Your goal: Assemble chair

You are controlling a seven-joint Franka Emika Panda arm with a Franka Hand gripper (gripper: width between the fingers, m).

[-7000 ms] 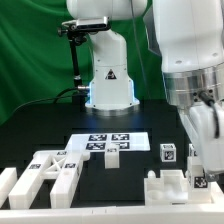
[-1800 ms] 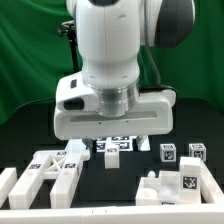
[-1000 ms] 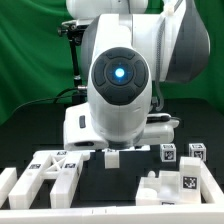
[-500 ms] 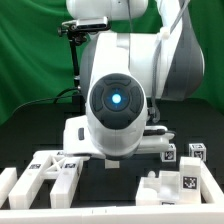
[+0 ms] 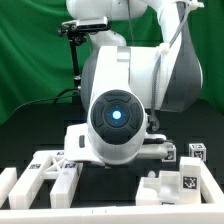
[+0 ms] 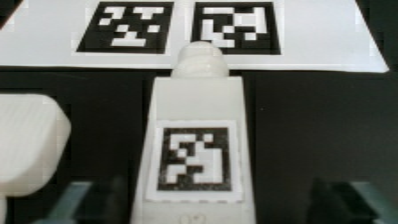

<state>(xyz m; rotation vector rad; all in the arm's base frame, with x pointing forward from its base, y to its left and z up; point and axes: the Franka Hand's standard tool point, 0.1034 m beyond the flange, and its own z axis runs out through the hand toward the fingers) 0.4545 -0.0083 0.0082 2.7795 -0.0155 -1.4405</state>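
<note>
- You'll find the long white part (image 6: 196, 150) of the chair lying flat on the black table (image 6: 320, 120) in the wrist view, with a black-and-white square tag on its upper face.
- Its narrow end points at the marker board (image 6: 36, 45) and reaches that board's edge, between the two tags printed there.
- The gripper (image 6: 201, 202) hangs over the wide end of this part. Its two dark fingers (image 6: 68, 205) stand spread, one on each side of the part (bare table shows between each finger and the part's side), so nothing is pinched and nothing is touched.
- A second, rounded white part (image 6: 27, 140) lies just beside the long one, apart from it by a strip of table.
- In the exterior view the arm (image 5: 120, 110) fills the middle of the picture and hides the gripper from you, along with the long part and most of the marker board. A round blue light glows on the joint facing the camera.
- Toward the exterior view's left you can see a group of notched white blocks (image 5: 52, 172) with tags, and a plain white block (image 5: 8, 185) at the edge.
- Toward the exterior view's right sits a stepped white block (image 5: 180, 183) with a tag on it. A small tagged cube (image 5: 197, 152) stands behind it.
- A green backdrop (image 5: 30, 50) closes the scene behind the table.
</note>
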